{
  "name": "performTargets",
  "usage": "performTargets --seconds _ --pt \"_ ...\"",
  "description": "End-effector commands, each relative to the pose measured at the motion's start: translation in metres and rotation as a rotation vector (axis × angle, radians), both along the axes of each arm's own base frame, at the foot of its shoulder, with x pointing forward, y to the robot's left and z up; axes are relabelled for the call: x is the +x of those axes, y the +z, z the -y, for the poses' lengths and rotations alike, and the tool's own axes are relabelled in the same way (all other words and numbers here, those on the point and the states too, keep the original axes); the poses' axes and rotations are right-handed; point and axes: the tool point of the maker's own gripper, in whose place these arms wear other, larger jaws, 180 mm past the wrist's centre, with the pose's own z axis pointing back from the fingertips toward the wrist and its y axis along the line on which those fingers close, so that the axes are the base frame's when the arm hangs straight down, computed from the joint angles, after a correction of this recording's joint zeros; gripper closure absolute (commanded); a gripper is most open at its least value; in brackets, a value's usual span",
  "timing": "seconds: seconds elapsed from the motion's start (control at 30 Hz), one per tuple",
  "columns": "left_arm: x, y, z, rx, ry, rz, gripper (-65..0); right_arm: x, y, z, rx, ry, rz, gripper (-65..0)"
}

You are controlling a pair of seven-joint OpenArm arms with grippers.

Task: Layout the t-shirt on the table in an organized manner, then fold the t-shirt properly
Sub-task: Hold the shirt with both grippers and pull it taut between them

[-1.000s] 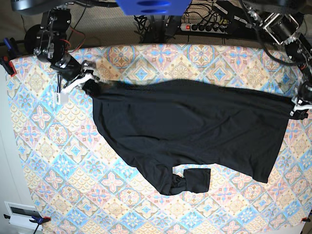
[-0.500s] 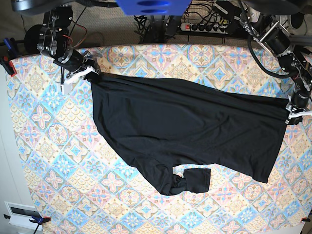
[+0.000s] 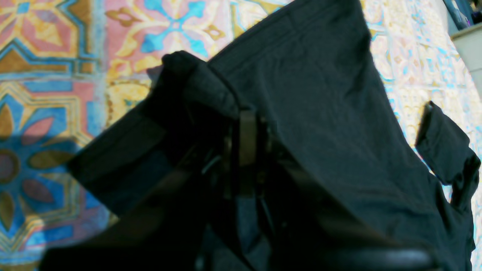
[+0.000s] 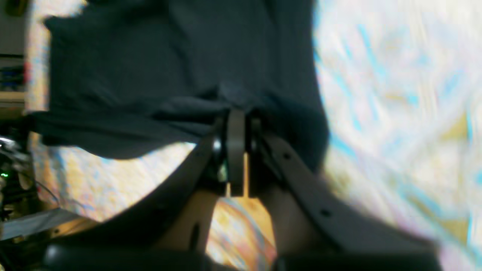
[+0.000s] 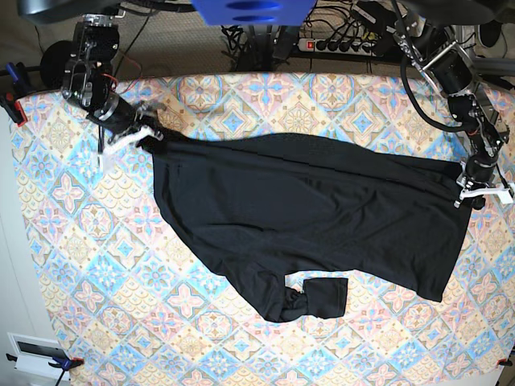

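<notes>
The black t-shirt (image 5: 306,209) lies stretched across the patterned table (image 5: 96,265), with a bunched sleeve (image 5: 318,297) doubled over at its near edge. At the base view's left, my right gripper (image 5: 145,133) is shut on the shirt's far-left corner. In the right wrist view the jaws (image 4: 235,116) pinch gathered black fabric (image 4: 150,56) above the cloth (image 4: 395,94). At the base view's right, my left gripper (image 5: 475,188) is shut on the shirt's right edge. The left wrist view shows the fingers (image 3: 246,124) clamped on a folded hem (image 3: 320,113).
A power strip (image 5: 346,44) and cables run behind the table's far edge. A red clamp (image 5: 14,108) grips the left table edge. A white box (image 5: 32,350) sits off the near-left corner. The shirt's loose sleeve (image 3: 444,150) shows beside the patterned cloth (image 3: 45,56).
The left gripper has drawn the shirt's right edge a little inward and nearer. The right gripper rose toward the far edge, then came back down. The shirt's top edge slackened slightly.
</notes>
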Motion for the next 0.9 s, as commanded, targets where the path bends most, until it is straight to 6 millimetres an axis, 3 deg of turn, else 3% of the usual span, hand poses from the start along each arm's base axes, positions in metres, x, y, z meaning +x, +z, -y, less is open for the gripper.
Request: performTargets --seconds 0.0,0.2,0.43,0.53,0.73,0.87 --pt "0.009 0.023 -0.013 0.041 0.009 0.057 0.0 0.008 0.007 0.005 -0.006 -0.006 0.037 0.0" --pt "0.006 0.019 -0.016 0.082 0.002 0.018 -3.7 0.002 -0.007 0.009 0.004 -0.024 -0.008 -1.6" --pt "0.001 0.014 -0.013 0.07 -0.023 -0.026 -21.3 0.003 -0.005 0.008 0.003 -0.019 -0.004 -12.8" --pt "-0.003 0.023 -0.015 0.08 -0.064 -0.067 -26.9 0.003 -0.004 0.007 0.002 -0.018 -0.003 -15.0" --pt "-0.029 0.041 -0.02 0.116 -0.097 -0.053 -28.0 0.005 0.002 0.004 0.001 -0.007 0.017 -15.5" --pt "-0.047 0.032 -0.023 0.097 -0.092 -0.07 -28.0 0.008 0.011 0.001 -0.005 0.005 0.045 -15.5"
